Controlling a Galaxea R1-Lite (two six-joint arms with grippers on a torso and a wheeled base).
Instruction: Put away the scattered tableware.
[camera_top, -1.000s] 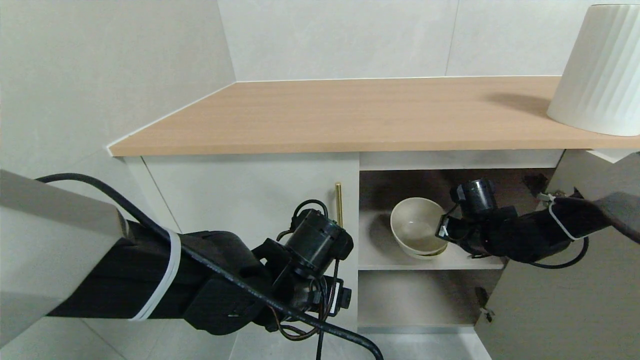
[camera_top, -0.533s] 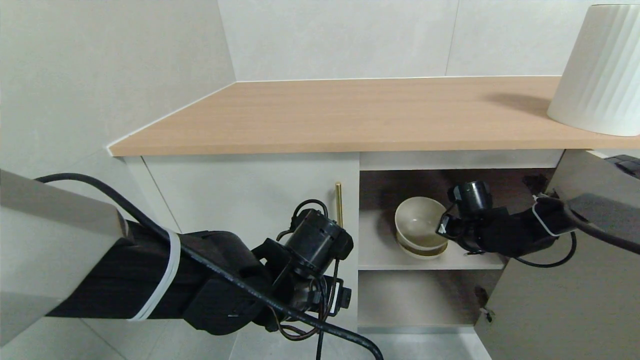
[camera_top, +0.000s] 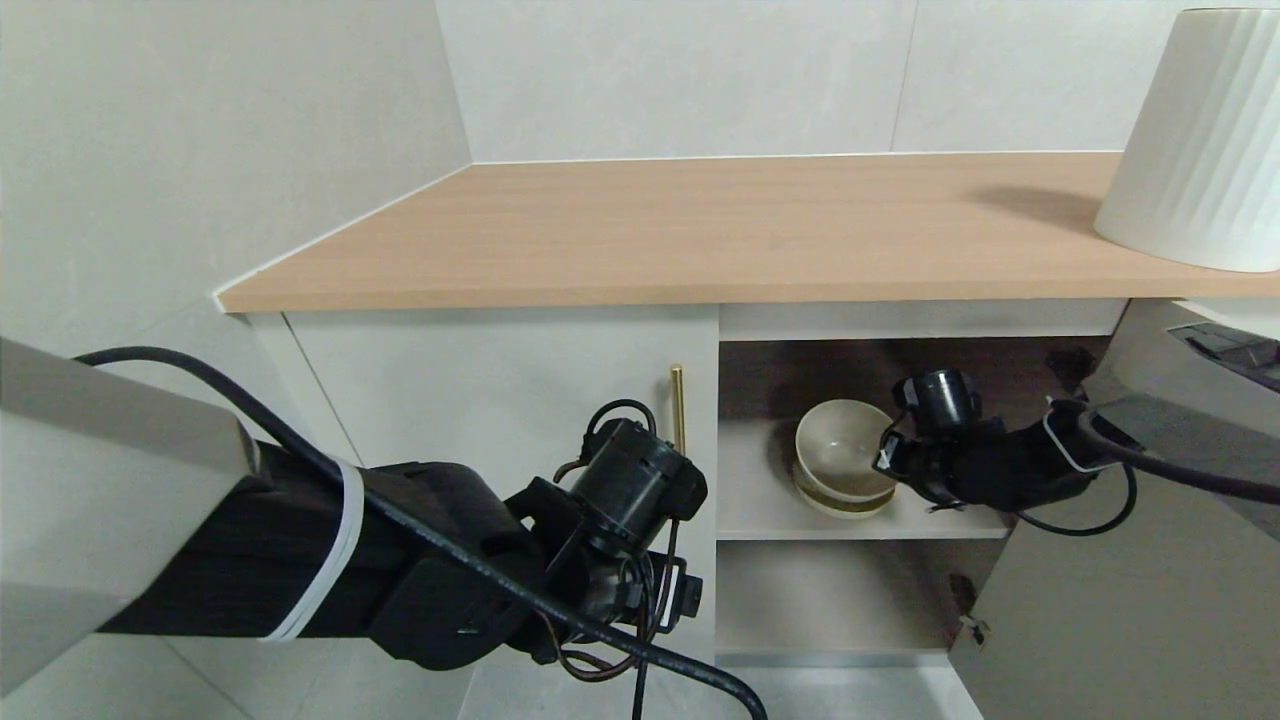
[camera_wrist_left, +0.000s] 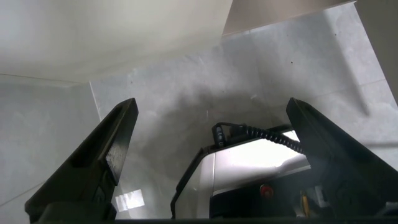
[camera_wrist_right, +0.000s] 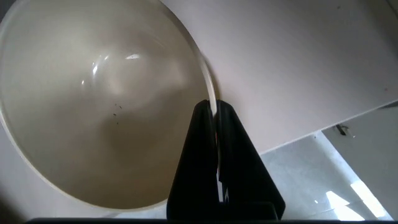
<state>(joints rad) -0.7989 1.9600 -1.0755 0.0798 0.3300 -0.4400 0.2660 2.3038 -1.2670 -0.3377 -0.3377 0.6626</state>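
Left gripper (camera_wrist_left: 211, 134): fingers spread wide, nothing between them, low before the shut cabinet door (camera_top: 500, 400).
Right gripper (camera_wrist_right: 216, 134): pinched on the near rim of the bowl (camera_wrist_right: 112, 93), inside the open cabinet.
Bowl (camera_top: 838, 450): cream, tilted, resting on another dish (camera_top: 850, 508), mid upper shelf (camera_top: 760, 500).
Counter (camera_top: 700, 230): ribbed white shade (camera_top: 1200, 140) at its right edge.

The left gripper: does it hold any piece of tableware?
No, the left gripper is open: its fingers stand wide apart and nothing lies between them.
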